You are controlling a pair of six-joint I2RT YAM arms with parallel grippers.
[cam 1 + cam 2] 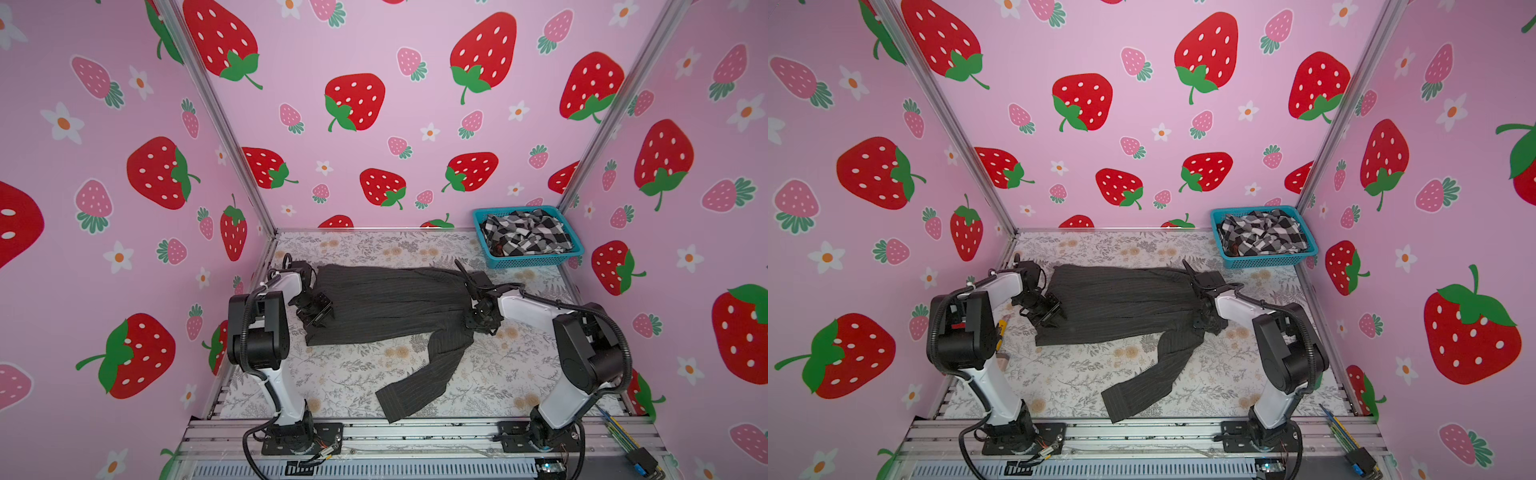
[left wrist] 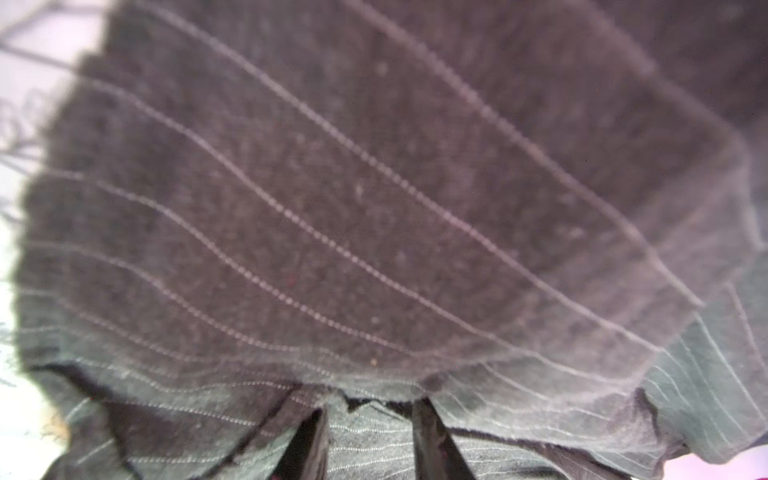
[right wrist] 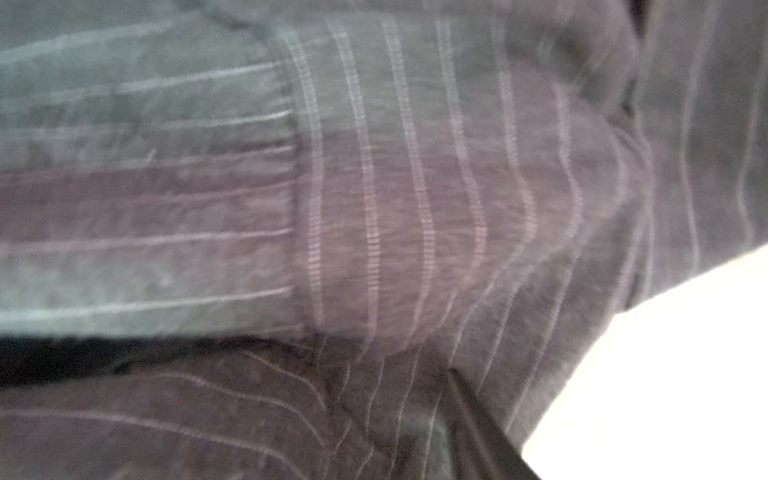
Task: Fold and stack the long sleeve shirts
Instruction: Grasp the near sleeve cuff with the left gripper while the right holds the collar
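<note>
Charcoal-grey pinstriped long-sleeve shirt point(image 2: 374, 216) fills your left wrist view, its hem lying at the left gripper point(image 2: 370, 401), whose jaws stand partly apart. Your right gripper point(image 1: 483, 322) hides its jaws: can't tell. Between both grippers the shirt lies spread on the floral table point(image 1: 353, 374).

Pinstriped shirt point(image 1: 386, 307): dark charcoal with thin pale stripes, spread flat on the desk point(image 1: 353, 245), left of the blue basket point(image 1: 536, 261).
Sleeve point(image 1: 419, 386): lies flat, trailing away from the basket.
Checked shirt point(image 1: 525, 235): black-and-white, crumpled inside the basket.
</note>
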